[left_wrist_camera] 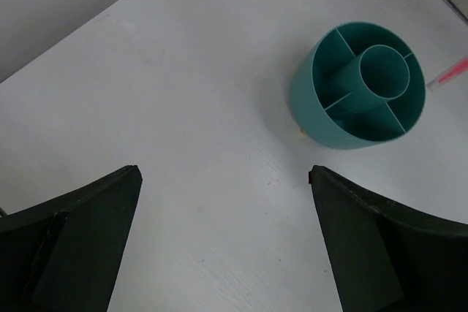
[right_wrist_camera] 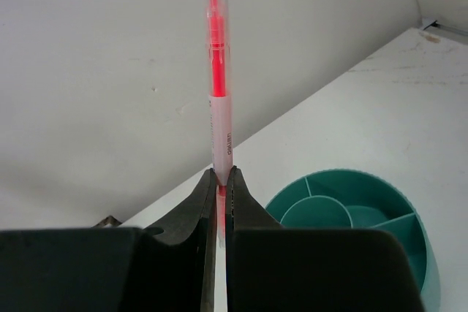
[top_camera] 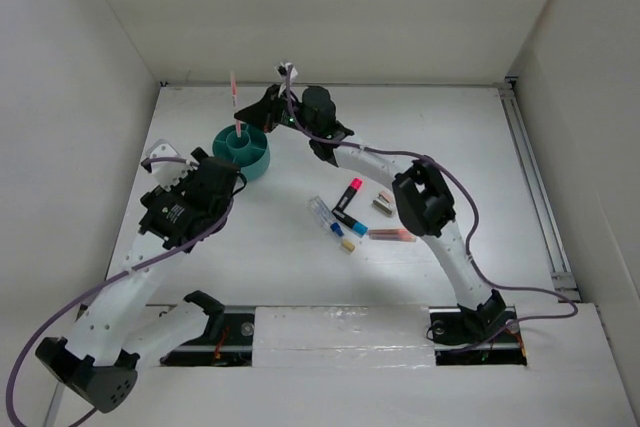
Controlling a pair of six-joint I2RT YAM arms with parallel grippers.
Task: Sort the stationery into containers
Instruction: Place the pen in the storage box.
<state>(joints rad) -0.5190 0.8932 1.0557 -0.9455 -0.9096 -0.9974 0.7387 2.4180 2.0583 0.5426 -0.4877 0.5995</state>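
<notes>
Right gripper (right_wrist_camera: 218,180) pinches the pen (right_wrist_camera: 217,100) upright by the cup's (right_wrist_camera: 351,173) far rim, while the left gripper (left_wrist_camera: 223,173) gapes on its near side.

Robot lab test cell. White table (top_camera: 260,257) is boxed in by plain white walls (top_camera: 60,97) on three sides. Left arm (top_camera: 120,292) and right arm (top_camera: 450,242) are bolted to a black base rail (top_camera: 330,325) at the near edge. Purple cables (top_camera: 476,209) run loose, and a metal track (top_camera: 535,187) lines the right side. Staged props: cup (top_camera: 243,152), pens (top_camera: 348,217).
</notes>
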